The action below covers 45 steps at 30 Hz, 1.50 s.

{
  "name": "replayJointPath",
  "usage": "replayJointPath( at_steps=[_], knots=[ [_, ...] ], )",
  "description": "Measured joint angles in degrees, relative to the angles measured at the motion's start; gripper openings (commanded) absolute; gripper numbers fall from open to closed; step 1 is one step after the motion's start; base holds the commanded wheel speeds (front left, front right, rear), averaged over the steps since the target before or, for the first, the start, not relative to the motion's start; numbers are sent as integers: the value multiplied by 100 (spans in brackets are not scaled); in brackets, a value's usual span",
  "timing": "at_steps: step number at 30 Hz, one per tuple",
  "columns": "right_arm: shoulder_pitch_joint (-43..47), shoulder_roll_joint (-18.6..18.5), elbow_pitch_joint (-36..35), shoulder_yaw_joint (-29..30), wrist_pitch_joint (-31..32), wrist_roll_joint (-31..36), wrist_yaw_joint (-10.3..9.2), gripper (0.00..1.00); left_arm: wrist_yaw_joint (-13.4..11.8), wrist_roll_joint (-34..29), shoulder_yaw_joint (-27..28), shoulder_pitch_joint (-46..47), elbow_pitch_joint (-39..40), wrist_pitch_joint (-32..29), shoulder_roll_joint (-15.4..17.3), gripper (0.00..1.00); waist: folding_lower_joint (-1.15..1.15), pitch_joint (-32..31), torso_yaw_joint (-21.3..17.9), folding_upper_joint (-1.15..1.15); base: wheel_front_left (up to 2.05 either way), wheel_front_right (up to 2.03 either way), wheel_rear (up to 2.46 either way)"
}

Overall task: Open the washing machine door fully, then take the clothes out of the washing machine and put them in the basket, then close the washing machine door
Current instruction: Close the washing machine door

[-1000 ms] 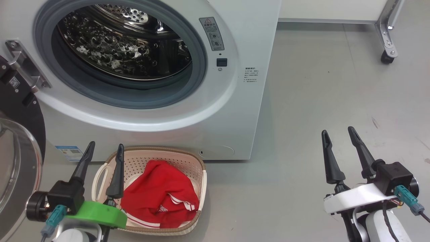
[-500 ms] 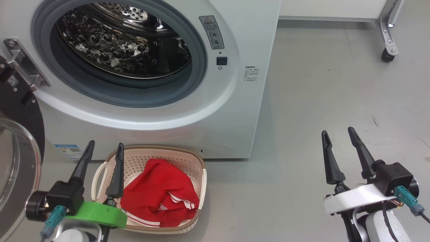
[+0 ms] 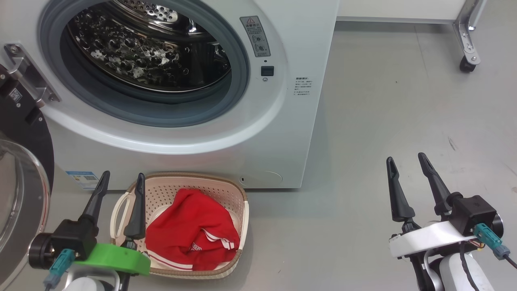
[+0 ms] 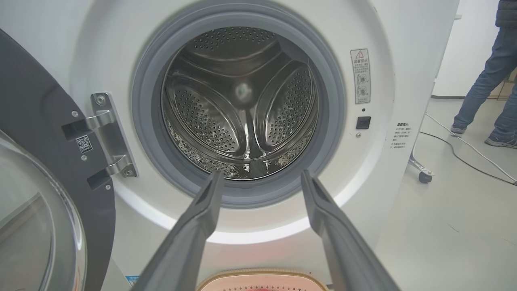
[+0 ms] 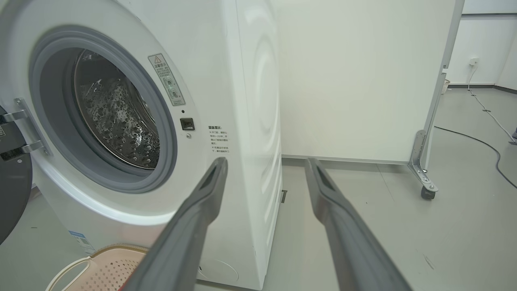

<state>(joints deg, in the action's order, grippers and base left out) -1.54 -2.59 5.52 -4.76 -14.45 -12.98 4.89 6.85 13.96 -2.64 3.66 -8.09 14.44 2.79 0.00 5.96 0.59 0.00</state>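
Both hands stand wide and hold nothing: your left gripper [image 3: 123, 176] hangs by the left side of the basket [image 3: 245, 210], your right gripper [image 3: 406, 157] is well apart over bare floor. The red clothes [image 3: 190, 234] lie in the basket, just before the washing machine [image 3: 299, 48]. The drum [image 3: 149, 52] looks empty, so only the door [image 3: 28, 137] seems left to close. Watch the swing — your left arm sits in its path, and a push on the glossy rim may slip.
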Motion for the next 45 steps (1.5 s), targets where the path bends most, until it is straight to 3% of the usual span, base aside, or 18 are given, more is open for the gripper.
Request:
replayJointPath(
  at_steps=[45],
  knots=[
    [-1, 3, 54, -81, 1, 0, 8, 100, -1, -99, 33, -9, 58, 0, -14, 100, 0, 18, -18, 0, -90, 90, 0]
  ],
)
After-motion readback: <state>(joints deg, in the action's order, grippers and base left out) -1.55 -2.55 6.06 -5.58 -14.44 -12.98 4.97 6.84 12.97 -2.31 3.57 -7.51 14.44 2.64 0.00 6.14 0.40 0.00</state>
